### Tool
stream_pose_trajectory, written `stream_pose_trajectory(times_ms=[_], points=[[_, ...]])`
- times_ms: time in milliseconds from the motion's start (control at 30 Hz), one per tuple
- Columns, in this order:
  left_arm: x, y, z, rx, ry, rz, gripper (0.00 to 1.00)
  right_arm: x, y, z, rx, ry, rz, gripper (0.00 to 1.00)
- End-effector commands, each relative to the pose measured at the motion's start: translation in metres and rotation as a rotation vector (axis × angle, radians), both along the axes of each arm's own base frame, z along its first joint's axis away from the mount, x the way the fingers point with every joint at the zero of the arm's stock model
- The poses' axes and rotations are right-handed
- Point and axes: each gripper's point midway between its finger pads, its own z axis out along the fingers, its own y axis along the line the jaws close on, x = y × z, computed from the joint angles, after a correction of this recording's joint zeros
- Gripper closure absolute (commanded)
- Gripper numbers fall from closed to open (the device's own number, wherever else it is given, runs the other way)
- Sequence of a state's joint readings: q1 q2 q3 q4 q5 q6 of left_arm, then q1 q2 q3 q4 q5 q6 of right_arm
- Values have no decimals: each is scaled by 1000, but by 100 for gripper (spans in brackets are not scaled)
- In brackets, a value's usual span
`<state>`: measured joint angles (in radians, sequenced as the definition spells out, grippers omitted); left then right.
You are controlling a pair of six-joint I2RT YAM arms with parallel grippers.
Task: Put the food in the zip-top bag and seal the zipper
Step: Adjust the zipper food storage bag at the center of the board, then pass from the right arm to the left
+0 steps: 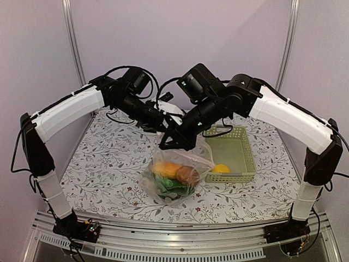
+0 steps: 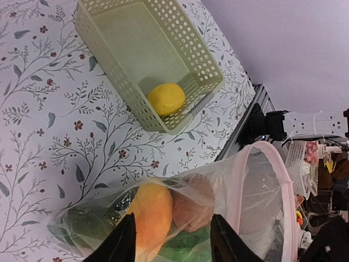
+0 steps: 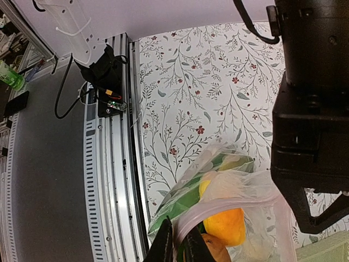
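The zip-top bag [image 1: 177, 174] stands on the flowered surface [image 1: 103, 164] at the centre of the overhead frame. Its mouth is pulled upward toward the two arms that meet above it. Through the clear plastic I can see the orange-yellow oval [image 1: 166, 168], the brown potato [image 1: 187, 174] beside it, and green pieces [image 1: 172, 186] bunched underneath. The yellow lemon [image 1: 221, 168] is not in the bag. It lies in the near corner of the pale green basket [image 1: 246, 158], which sits just right of the bag in that frame. The right arm's fingers [image 3: 165, 245], at the bottom edge of their own camera's picture, are drawn almost together with the bag's rim nipped between them. The left arm's fingers [image 2: 122, 245] stand well apart and hold nothing; the oval and potato show between them through the film. The zipper [image 2: 286, 185], a pinkish strip, curves round a mouth that gapes open, unsealed.
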<state>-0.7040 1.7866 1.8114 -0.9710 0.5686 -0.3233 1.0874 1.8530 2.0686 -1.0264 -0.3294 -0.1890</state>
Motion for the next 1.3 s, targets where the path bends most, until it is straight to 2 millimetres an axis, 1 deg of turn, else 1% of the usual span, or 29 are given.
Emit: stream_pose_trajectory(times_ms=[0, 133, 200, 333, 467, 567, 667, 800, 833, 867, 933, 967, 1000, 1033, 1100, 1167, 1233, 1267], points=[[-32, -10, 21, -100, -26, -121, 56, -13, -5, 9, 27, -2, 40, 92], [-42, -10, 8, -65, -28, -151, 63, -16, -8, 6, 21, 7, 44, 92], [-40, -10, 10, -59, -37, -140, 64, -17, -9, 3, 15, 16, 48, 95], [-41, -17, 19, -105, -21, -153, 56, -21, -10, 0, 10, 35, 53, 98], [-52, -28, 24, -156, 18, -203, 53, -25, -12, 2, 16, 48, 66, 100], [-65, -34, 17, -144, 13, -247, 51, -28, -11, 4, 24, 57, 79, 100], [-70, -32, 0, -80, 6, -259, 52, -29, -11, 6, 27, 51, 81, 100], [-60, -21, -17, 28, -60, -231, 58, -30, -12, 6, 26, 50, 81, 100], [-57, -17, -22, 61, -80, -226, 62, -29, -13, 7, 28, 47, 80, 100], [-55, -14, -27, 95, -96, -222, 67, -29, -13, 7, 27, 47, 79, 100], [-49, -7, -33, 147, -122, -204, 84, -29, -14, 6, 24, 47, 76, 100], [-47, -6, -34, 161, -131, -197, 91, -29, -14, 7, 24, 46, 76, 100], [-45, -5, -33, 171, -139, -191, 96, -30, -14, 6, 23, 46, 74, 100], [-43, -5, -30, 170, -150, -186, 99, -29, -15, 6, 20, 45, 72, 100], [-40, -5, -22, 162, -174, -176, 100, -27, -15, 4, 12, 40, 56, 100], [-34, -4, -13, 155, -202, -156, 100, -25, -16, 7, 17, 36, 44, 95], [-28, -1, -4, 153, -226, -125, 100, -22, -17, 16, 36, 26, 22, 81], [-24, 1, 1, 155, -239, -103, 100, -22, -18, 21, 48, 25, 13, 76]])
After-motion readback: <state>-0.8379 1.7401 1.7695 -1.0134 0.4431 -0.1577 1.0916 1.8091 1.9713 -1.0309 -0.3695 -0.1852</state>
